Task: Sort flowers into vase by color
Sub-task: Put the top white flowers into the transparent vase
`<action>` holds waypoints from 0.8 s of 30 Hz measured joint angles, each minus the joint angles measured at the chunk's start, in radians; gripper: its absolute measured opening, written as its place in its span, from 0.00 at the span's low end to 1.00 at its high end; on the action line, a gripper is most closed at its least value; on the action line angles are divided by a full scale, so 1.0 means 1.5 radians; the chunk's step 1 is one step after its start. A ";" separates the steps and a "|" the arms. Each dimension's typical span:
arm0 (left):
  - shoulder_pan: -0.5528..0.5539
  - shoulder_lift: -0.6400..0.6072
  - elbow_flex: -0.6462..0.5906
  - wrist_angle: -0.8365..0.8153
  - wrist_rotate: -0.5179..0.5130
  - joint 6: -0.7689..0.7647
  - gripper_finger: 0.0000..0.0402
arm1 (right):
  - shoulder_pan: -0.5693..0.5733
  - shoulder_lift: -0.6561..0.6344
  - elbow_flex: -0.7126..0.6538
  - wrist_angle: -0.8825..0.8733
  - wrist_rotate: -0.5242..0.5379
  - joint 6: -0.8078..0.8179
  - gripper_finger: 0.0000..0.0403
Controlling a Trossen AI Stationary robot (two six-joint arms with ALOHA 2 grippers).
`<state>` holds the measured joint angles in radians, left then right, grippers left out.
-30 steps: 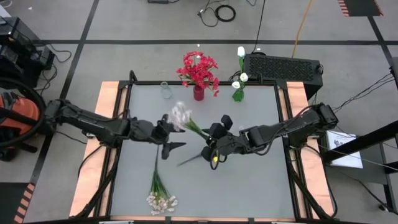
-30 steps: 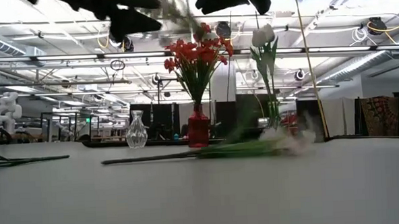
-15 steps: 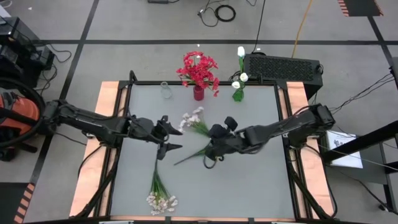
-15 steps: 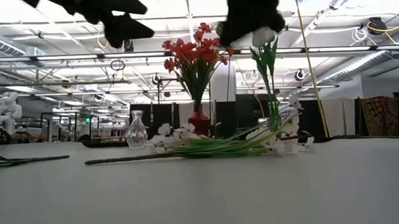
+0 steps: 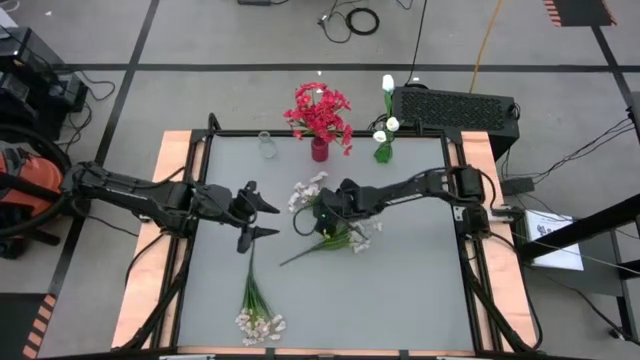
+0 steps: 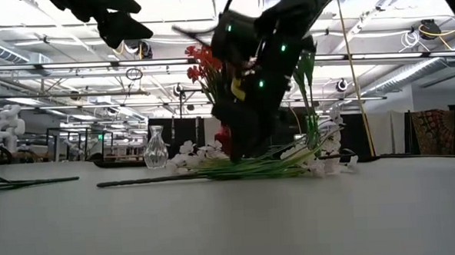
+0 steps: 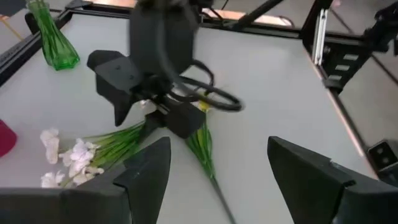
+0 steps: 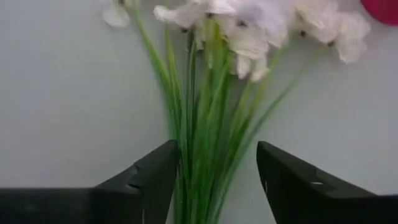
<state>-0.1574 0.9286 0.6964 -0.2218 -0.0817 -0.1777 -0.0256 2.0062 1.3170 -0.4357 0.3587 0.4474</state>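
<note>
Right claw (image 5: 318, 215) open, low over pale blossom stem (image 5: 325, 238) lying mid-table (image 5: 400, 290), fingers astride its leaves. Left claw (image 5: 258, 217) open, hovering nearby. Second pale stem (image 5: 255, 300) lies near table's front edge.

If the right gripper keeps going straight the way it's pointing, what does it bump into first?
Probably the pale-blossom stem lying on the table: the right gripper is open, pointing down with the green leaves between its fingers.

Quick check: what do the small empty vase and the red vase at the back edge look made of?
The small empty vase looks like clear glass: transparent, facets catching light. The red vase looks like glossy red glass or plastic, judging by its even colour; I can't tell which.
</note>
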 joint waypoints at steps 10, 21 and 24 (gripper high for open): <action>0.000 0.000 0.000 -0.010 -0.001 0.006 0.68 | -0.040 0.031 0.001 0.015 -0.081 -0.009 0.25; 0.000 0.000 0.000 -0.008 -0.001 0.001 0.68 | -0.003 -0.054 0.000 0.070 -0.088 -0.017 0.03; -0.004 0.000 0.000 0.021 0.000 0.000 0.68 | 0.023 -0.102 0.000 0.080 -0.087 -0.029 0.01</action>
<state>-0.1628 0.9291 0.6964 -0.1901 -0.0812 -0.1779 0.0083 1.8527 1.3167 -0.3152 0.2280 0.4038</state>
